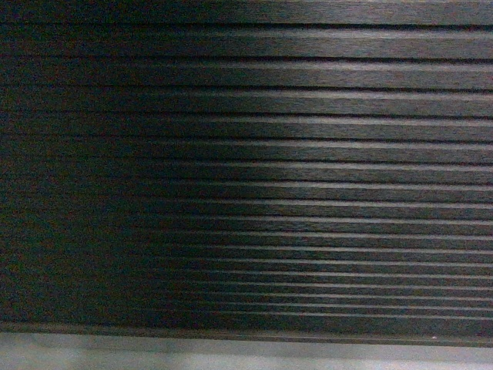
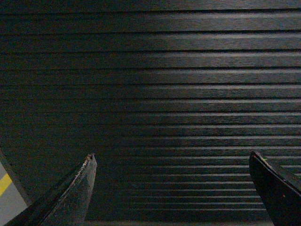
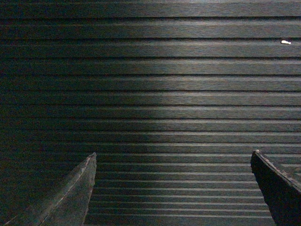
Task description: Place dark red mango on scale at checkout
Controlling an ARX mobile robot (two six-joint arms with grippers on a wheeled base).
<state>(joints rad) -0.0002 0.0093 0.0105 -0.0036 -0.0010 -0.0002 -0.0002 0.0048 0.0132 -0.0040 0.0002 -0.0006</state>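
The dark, horizontally ribbed front panel of the checkout fills the head view, and neither gripper shows there. The same ribbed checkout panel faces my left gripper, which is open with nothing between its fingers. My right gripper is open too and empty, pointing at the checkout panel. The dark red mango and the scale are out of view in all three views.
A grey strip of floor runs under the panel's bottom edge. At the lower left of the left wrist view is a grey floor patch with a yellow line. A small white speck sits on the panel at upper right.
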